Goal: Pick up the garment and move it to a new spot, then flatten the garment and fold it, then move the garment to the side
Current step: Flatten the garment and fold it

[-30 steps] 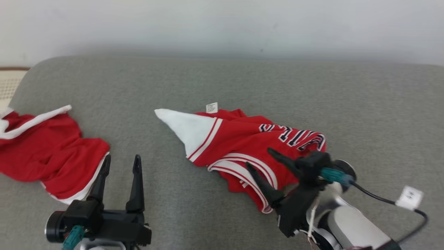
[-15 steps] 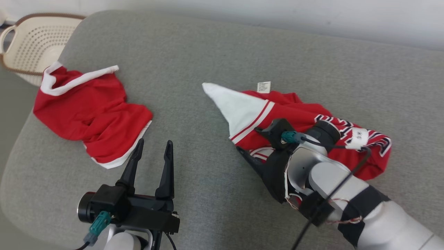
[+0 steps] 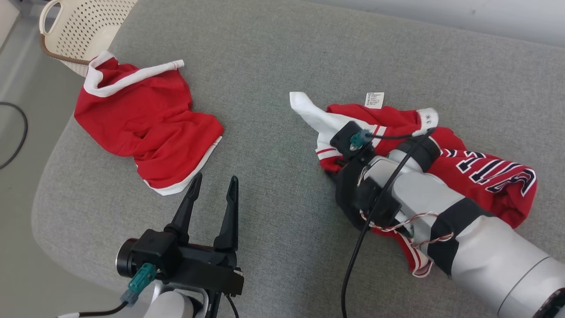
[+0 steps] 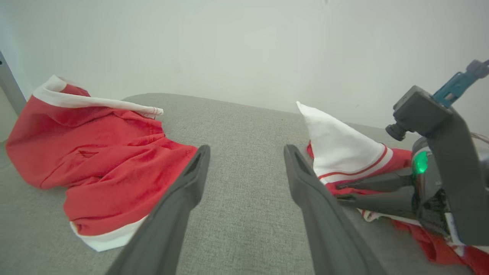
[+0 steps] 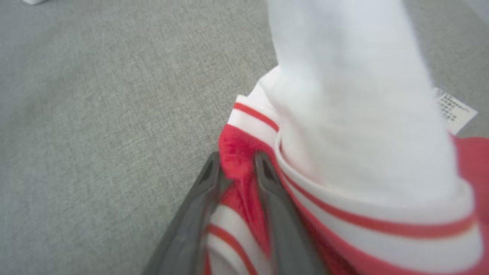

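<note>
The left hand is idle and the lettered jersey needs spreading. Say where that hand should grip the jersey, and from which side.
Probably best: grip the jersey by its white corner, coming from the robot's left, low over the cushion. That corner juts out free toward the left hand as a raised flap, while the right hand pinches the striped edge beside it.

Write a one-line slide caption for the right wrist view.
The right gripper pinches a red fold of the red-and-white jersey lying on the grey cushion.
</note>
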Robot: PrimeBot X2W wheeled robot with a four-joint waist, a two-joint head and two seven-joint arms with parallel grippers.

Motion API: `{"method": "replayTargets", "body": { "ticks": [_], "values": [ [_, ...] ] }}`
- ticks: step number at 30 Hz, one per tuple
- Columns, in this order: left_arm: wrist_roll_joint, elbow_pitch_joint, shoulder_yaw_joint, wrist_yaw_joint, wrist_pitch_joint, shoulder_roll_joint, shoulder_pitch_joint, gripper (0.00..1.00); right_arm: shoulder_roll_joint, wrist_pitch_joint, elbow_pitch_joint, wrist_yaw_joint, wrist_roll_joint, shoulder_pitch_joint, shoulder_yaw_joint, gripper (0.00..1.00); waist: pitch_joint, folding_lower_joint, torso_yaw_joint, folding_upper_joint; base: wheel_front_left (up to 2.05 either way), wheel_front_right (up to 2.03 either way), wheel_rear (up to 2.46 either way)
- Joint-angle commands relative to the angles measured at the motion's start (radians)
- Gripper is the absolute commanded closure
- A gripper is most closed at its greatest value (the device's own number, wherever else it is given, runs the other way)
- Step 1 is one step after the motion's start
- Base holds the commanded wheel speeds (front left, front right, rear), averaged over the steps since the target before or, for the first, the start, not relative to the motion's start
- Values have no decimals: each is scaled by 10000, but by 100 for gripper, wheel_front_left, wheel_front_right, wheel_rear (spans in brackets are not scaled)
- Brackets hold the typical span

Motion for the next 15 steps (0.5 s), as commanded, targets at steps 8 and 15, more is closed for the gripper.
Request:
{"method": "replayTargets", "body": {
  "ticks": [8,15],
  "values": [
    [105,126,118,65,-26,0,144,0,-394,-1789,-627,-6,1113,321,-883,100,-204,0,-465,-1,0,0,0],
    [442,173,493,-59,-24,5,233,0,-1354,-3183,-1937,-6,1370,1410,-2933,100,-348,0,-1283,-1,0,0,0]
  ]
}}
